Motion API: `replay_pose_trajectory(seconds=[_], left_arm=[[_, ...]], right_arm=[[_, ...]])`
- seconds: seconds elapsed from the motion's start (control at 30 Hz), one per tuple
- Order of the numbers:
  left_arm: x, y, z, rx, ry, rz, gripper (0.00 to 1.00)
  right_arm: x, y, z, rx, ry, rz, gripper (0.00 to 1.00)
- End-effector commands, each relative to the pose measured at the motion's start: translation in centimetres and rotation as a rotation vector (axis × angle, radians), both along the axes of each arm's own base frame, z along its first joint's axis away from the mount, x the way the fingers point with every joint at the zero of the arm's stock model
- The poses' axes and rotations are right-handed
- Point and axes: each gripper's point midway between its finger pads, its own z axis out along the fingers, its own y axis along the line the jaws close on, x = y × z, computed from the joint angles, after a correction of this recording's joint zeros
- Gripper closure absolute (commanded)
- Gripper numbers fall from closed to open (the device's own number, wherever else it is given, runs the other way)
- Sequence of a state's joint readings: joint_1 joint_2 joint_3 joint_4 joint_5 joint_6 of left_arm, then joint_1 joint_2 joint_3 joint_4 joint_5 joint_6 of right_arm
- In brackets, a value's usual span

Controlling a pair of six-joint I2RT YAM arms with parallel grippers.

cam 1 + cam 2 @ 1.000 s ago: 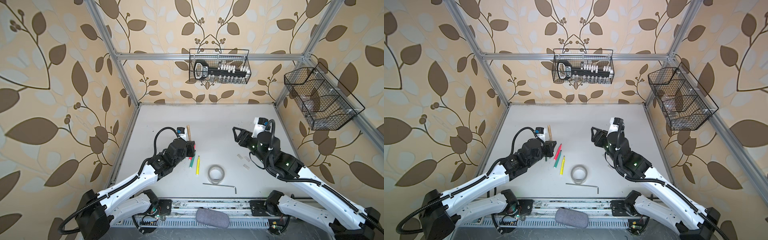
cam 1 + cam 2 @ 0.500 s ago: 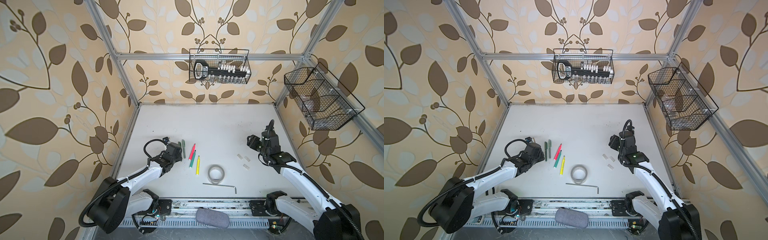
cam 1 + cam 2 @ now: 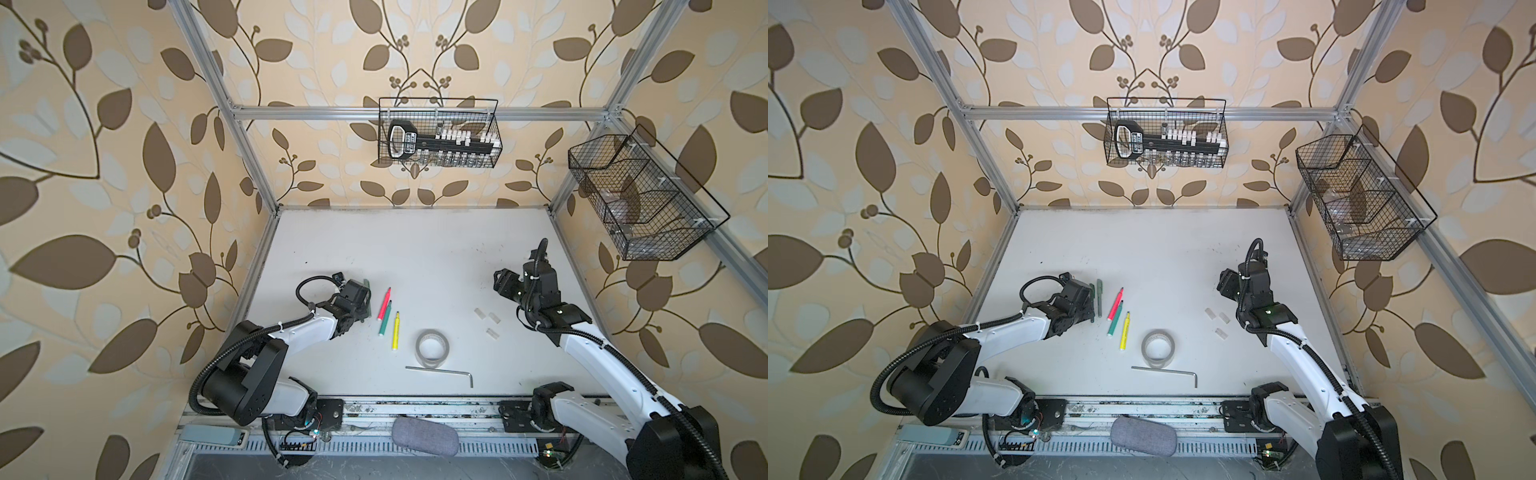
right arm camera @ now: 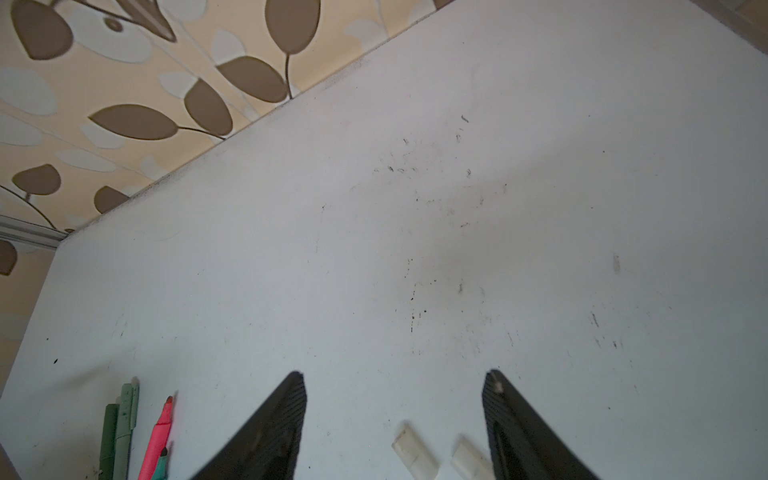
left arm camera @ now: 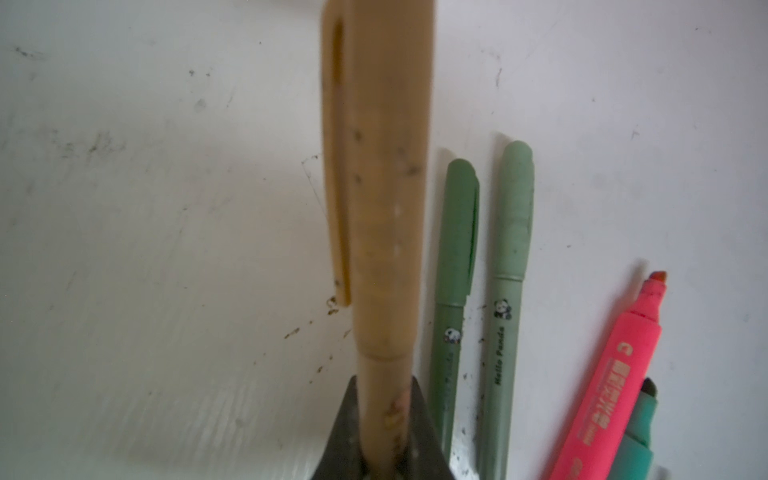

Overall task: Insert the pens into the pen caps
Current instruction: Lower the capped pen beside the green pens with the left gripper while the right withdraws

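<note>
My left gripper (image 5: 382, 415) is shut on the tan pen (image 5: 374, 208), which wears its tan cap and hangs just above the table. Beside it lie two capped green pens (image 5: 455, 266) (image 5: 513, 257), also seen in a top view (image 3: 1099, 297). The pink marker (image 3: 384, 303), green marker (image 3: 385, 319) and yellow marker (image 3: 395, 330) lie uncapped to their right. My right gripper (image 4: 392, 378) stands open and empty above the table, just beyond three clear pen caps (image 3: 480, 312) (image 3: 494, 318) (image 3: 491, 332); two of them (image 4: 415, 453) (image 4: 469, 461) show in the right wrist view.
A roll of clear tape (image 3: 432, 348) lies near the middle front, with a silver hex key (image 3: 440, 370) just in front of it. A grey pouch (image 3: 424, 432) sits on the front rail. Wire baskets hang on the back wall (image 3: 438, 133) and right wall (image 3: 640, 199).
The left arm came down and back toward the left with the tan pen, beside the green pens. The right gripper drew away from the centre to the right, near the clear caps.
</note>
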State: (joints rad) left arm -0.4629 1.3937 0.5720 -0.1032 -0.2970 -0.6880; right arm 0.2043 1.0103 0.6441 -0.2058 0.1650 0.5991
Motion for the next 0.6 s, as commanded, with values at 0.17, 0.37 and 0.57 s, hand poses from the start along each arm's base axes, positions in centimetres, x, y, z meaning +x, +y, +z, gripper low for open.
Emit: replay_pose_trajectory(seconds=[0.17, 0.37, 0.57], left_arm=[[1.4, 0.7, -0.5, 0.04, 0.019, 0.043, 0.97], [1.3, 1.1, -0.4, 0.048, 0.026, 0.05, 0.86], [1.4, 1.1, 0.9, 0.029, -0.014, 0.047, 0.71]], right_arm=[[0.2, -0.2, 0.7, -0.022, -0.016, 0.004, 0.32], [0.2, 0.0, 0.8, -0.015, -0.013, 0.013, 0.32], [0.2, 0.0, 0.8, -0.018, -0.011, 0.015, 0.32]])
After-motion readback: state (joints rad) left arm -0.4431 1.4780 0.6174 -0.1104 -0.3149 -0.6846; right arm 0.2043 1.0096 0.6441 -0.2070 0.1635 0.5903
